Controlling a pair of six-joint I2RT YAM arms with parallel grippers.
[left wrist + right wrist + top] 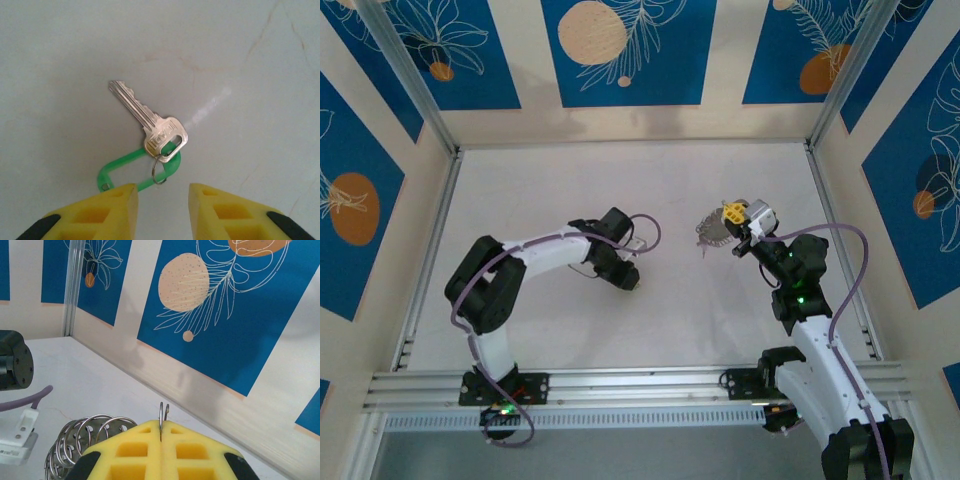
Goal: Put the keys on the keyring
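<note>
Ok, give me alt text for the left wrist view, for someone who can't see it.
A small silver key lies flat on the pale table, blade pointing away to the left, joined by a small split ring to a green plastic loop. The yellow fingers of the left gripper stand apart at the loop's near end.

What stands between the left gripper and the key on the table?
Nothing visible does. The key lies flat on the bare table just ahead of the left gripper, whose jaws stand apart; its green tag is the nearest part. The keyring is off to the side, pinched in the right gripper.
</note>
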